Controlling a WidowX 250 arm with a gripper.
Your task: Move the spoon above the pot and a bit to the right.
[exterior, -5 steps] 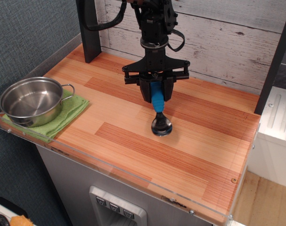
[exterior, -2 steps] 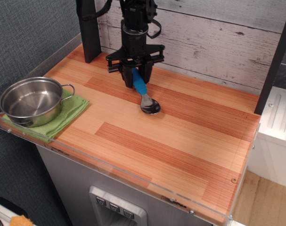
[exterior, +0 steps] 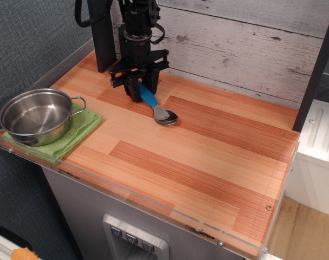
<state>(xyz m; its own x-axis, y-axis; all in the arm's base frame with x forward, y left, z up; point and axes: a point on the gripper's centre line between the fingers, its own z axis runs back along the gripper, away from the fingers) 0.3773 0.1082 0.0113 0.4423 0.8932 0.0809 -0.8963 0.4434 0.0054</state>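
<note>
A: What have the jaws got?

B: The gripper [exterior: 137, 93] is clamped on the blue handle of the spoon [exterior: 156, 108], near the back of the counter [exterior: 207, 157]. The spoon slants down to the right, its metal bowl at or just above the wood; I can't tell which.

A: And the pot [exterior: 37, 115]?

B: Well apart, at the front-left corner, sitting on a green cloth [exterior: 72, 134] beside the clear plastic edge guard [exterior: 126, 189]. Bare wood lies open to the right and front. The plank wall [exterior: 234, 43] is just behind the arm.
</note>
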